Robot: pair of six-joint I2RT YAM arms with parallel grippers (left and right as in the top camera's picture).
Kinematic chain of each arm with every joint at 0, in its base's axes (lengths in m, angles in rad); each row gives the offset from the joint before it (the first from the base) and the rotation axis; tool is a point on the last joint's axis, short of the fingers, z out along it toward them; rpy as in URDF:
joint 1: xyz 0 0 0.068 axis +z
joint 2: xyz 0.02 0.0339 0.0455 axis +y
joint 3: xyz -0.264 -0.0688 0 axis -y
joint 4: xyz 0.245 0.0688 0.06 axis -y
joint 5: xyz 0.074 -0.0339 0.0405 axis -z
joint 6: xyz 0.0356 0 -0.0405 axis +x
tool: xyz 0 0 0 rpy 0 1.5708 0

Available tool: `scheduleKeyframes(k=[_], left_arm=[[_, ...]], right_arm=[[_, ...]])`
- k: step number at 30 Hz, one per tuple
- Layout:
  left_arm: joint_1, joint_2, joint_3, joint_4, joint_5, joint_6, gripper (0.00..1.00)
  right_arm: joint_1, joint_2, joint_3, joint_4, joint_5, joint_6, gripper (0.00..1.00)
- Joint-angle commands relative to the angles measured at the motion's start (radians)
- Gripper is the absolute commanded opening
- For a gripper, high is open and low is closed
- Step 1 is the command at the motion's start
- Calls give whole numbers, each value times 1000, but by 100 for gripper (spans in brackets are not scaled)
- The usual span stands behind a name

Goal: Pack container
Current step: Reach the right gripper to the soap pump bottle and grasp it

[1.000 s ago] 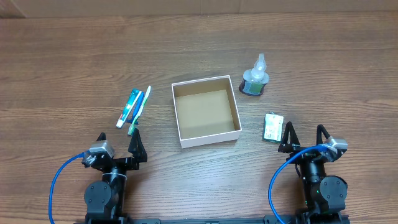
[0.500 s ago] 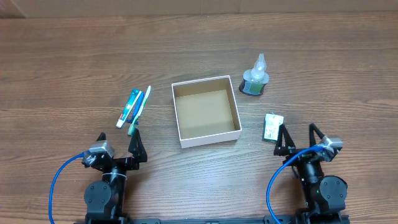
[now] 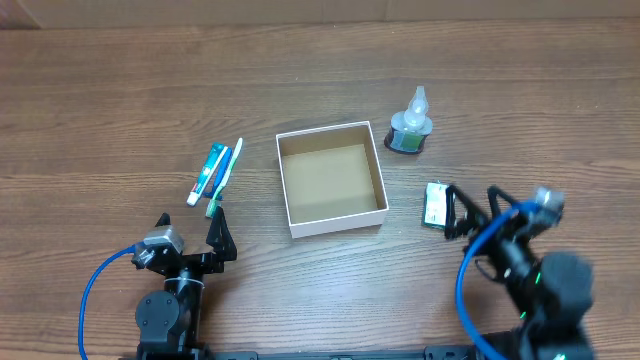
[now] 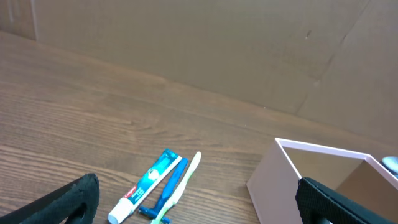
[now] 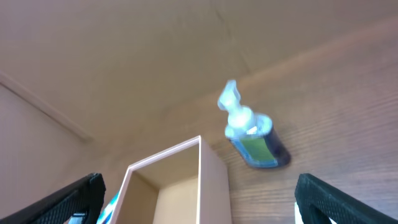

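The container (image 3: 283, 180), a square white box with a brown inside, stands open and holds nothing at the table's middle; it also shows in the left wrist view (image 4: 273, 180) and the right wrist view (image 5: 211, 180). A toothpaste tube (image 3: 207, 172), a blue razor and a green-white toothbrush (image 3: 229, 170) lie together left of it; the tube also shows in the left wrist view (image 4: 146, 185). A clear pump bottle (image 3: 411, 122) lies behind the box's right side, also in the right wrist view (image 5: 249, 134). A small green-white packet (image 3: 435, 205) lies right of the box. My left gripper (image 3: 190, 235) is open near the front edge. My right gripper (image 3: 470, 212) is open, raised, its left finger beside the packet.
Brown cardboard walls (image 4: 186, 43) close off the table's far side. Blue cables (image 3: 90, 290) loop from both arm bases at the front edge.
The right arm has lifted and swung forward and left toward the packet; its wrist view is blurred by motion. The left arm has not moved.
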Motion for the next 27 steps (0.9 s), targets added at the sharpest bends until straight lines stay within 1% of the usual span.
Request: scheduleKeyframes(k=[1, 2, 4, 6, 8, 10, 13, 18, 19, 20, 24, 25, 27], left_arm=[[10, -8, -5, 5, 1, -14, 100], [10, -8, -5, 5, 1, -14, 100], [10, -8, -5, 5, 1, -14, 100], [10, -8, -5, 5, 1, -14, 100], [10, -8, -5, 5, 1, -14, 100], [10, -8, -5, 5, 1, -14, 100], [10, -8, -5, 5, 1, -14, 100], [10, -8, -5, 5, 1, -14, 100], [10, -8, -5, 5, 1, -14, 100], [10, -8, -5, 5, 1, -14, 100], [10, -8, -5, 5, 1, -14, 100], [10, -8, -5, 5, 1, -14, 100], [10, -8, -5, 5, 1, -14, 100]], right_arm=[[-1, 306, 334, -199, 3, -28, 100], [-1, 392, 432, -278, 5, -39, 100], [-1, 600, 688, -482, 7, -82, 100], [-1, 758, 892, -639, 7, -108, 100], [-1, 925, 1098, -771, 7, -107, 100], [-1, 1040, 1215, -821, 7, -109, 100], [-1, 1134, 1250, -764, -14, -114, 100], [5, 1185, 1250, -732, -15, -143, 100], [14, 1193, 1250, -726, -11, -177, 98], [33, 1209, 1250, -734, 33, -208, 96], [110, 1260, 1249, -770, 203, -284, 96], [144, 1289, 1249, -782, 284, -283, 96], [185, 1332, 1249, -785, 342, -283, 96]])
